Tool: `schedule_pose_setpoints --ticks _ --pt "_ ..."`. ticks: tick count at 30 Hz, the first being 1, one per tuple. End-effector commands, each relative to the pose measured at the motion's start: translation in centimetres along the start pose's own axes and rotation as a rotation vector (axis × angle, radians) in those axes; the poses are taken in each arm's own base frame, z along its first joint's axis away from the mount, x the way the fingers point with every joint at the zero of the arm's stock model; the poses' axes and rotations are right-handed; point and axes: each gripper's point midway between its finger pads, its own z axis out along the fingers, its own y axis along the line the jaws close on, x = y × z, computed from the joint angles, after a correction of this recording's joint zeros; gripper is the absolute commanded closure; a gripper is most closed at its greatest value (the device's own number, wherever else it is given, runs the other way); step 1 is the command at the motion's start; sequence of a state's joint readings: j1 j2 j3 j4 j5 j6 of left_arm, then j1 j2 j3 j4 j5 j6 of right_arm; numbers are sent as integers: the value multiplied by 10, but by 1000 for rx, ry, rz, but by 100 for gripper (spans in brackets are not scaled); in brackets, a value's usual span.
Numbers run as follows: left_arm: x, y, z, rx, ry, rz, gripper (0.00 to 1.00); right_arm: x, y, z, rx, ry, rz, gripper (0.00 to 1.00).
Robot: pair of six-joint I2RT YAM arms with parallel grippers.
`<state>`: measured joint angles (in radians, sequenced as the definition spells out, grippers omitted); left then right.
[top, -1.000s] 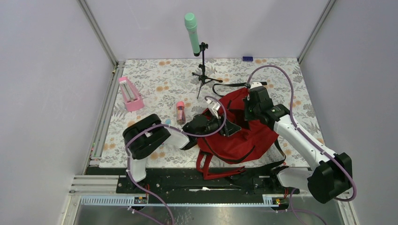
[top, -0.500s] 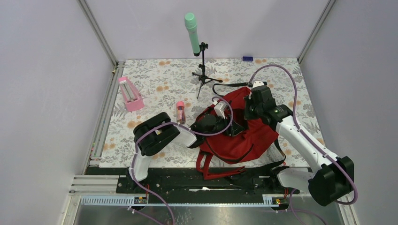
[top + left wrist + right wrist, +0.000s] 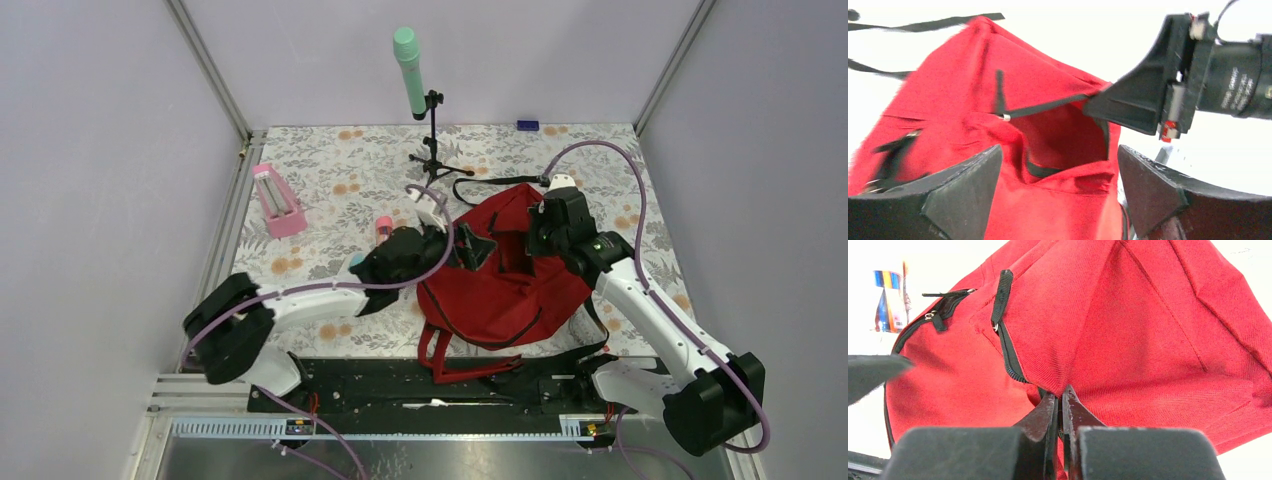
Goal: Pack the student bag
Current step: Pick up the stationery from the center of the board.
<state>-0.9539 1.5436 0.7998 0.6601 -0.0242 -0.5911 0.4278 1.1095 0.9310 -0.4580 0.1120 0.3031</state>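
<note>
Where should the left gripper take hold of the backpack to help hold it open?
Grip the near lip of the open pocket on the backpack, coming in from the left. That folded fabric edge lies just ahead of the open left gripper, opposite the edge the right gripper pinches.

I count one student bag (image 3: 500, 290), the only bag here. I have two arms, the left arm (image 3: 300, 300) and the right arm (image 3: 650, 310), and so two grippers: the left gripper (image 3: 470, 250) and the right gripper (image 3: 533, 238). On the far left there is one pink box (image 3: 277, 200). Just left of the bag I see one pink tube (image 3: 383, 224) and one small pale blue thing (image 3: 356, 260), both partly hidden. At the far edge I count one green microphone (image 3: 408, 60), one black tripod (image 3: 433, 160) and, further right, one small dark blue object (image 3: 527, 126). There is one flowered mat (image 3: 330, 160).
</note>
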Motion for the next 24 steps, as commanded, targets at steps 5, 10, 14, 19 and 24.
schedule_pose_setpoints --ticks 5,10,14,19,24 --pt "-33 157 -73 -669 24 20 1 -24 8 -4 -31 -90 41 100" --pt "-43 212 -92 -826 49 -61 1 -18 10 2 -41 -60 45 100" --pt "-35 238 -90 -874 83 -87 1 -18 9 0 -40 -68 51 100" --pt "-18 257 -83 -866 160 -98 5 -19 10 -7 -51 -89 58 100" --pt "-9 266 -82 -875 180 -81 17 -17 8 -7 -49 -87 53 100"
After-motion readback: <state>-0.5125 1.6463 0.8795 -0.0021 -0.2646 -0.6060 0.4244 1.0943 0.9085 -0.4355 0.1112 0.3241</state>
